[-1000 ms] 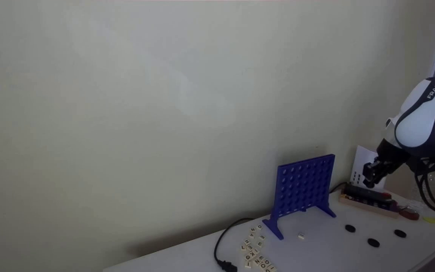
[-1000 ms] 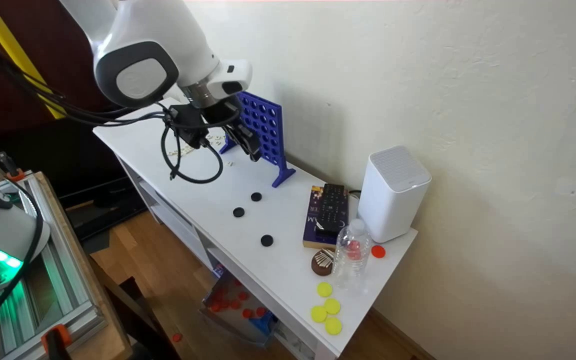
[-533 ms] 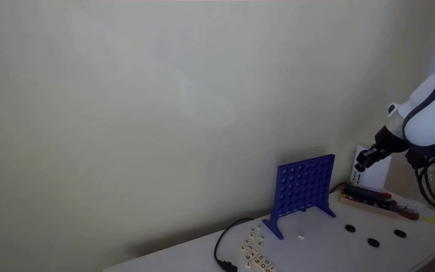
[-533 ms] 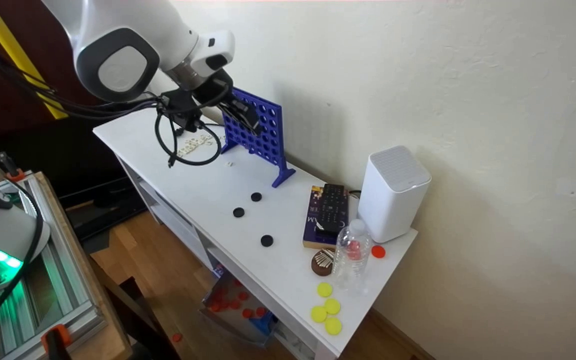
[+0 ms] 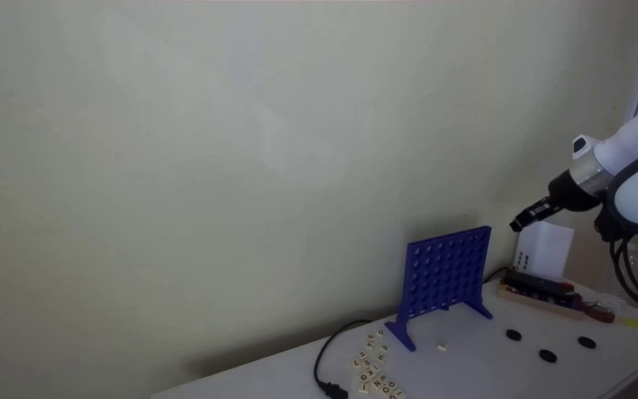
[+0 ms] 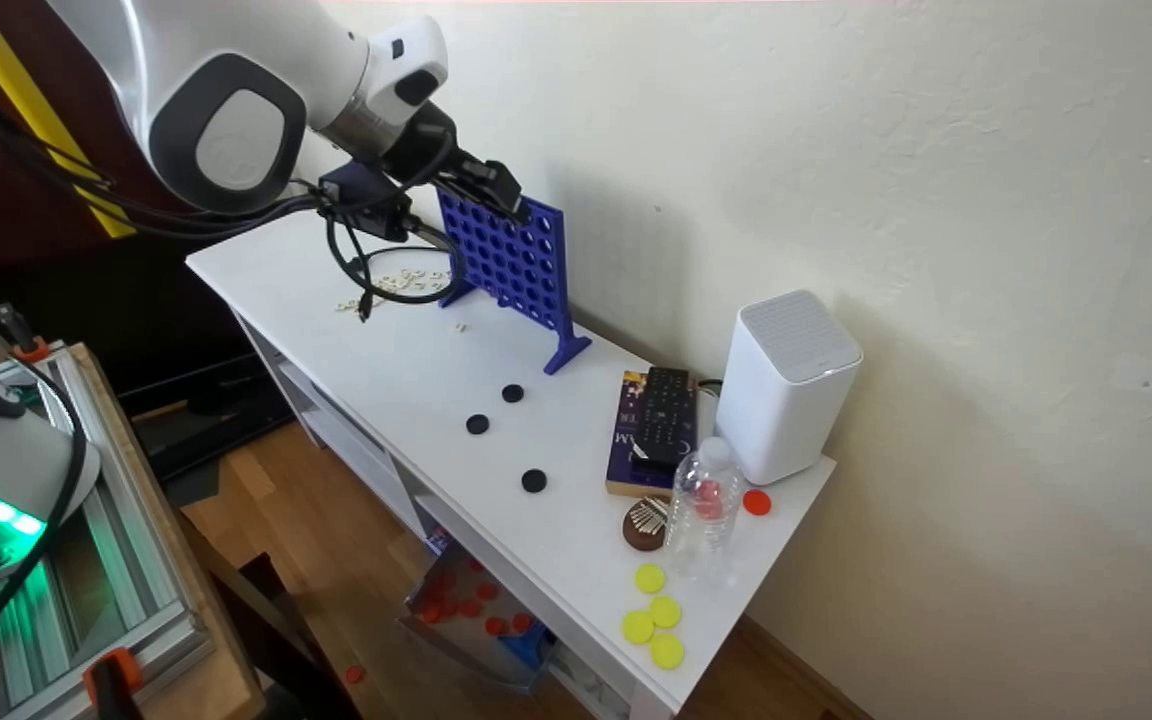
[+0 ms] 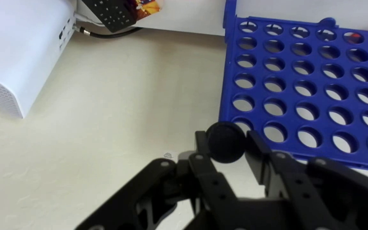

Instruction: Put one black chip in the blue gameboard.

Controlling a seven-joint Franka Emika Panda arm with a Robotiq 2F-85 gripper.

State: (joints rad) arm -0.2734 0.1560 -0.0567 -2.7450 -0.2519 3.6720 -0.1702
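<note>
The blue gameboard (image 5: 445, 272) stands upright on its feet on the white table, close to the wall. It also shows in an exterior view (image 6: 548, 300) and in the wrist view (image 7: 259, 95). My gripper (image 7: 226, 142) is shut on a black chip (image 7: 225, 145), held by its edges between the fingertips with its round face towards the wrist camera. In an exterior view my gripper (image 5: 517, 225) is beside the gameboard's near end, above its top edge; in an exterior view (image 6: 514, 205) it overlaps the top edge. Three other black chips (image 6: 477, 424) lie flat on the table.
A white box (image 6: 791, 390) stands by the wall, with a book (image 6: 626, 440) bearing a black remote (image 6: 665, 415), a clear bottle (image 6: 701, 510) and a brown round object (image 6: 641, 530) near it. Yellow chips (image 6: 665, 612) lie at the table's end. Letter tiles (image 5: 371, 371) and a cable (image 5: 322, 354) lie beyond the gameboard.
My gripper has risen and tilted so its fingers point more level. In an exterior view its tips have moved up and towards the gameboard. The gameboard and table chips have not moved.
</note>
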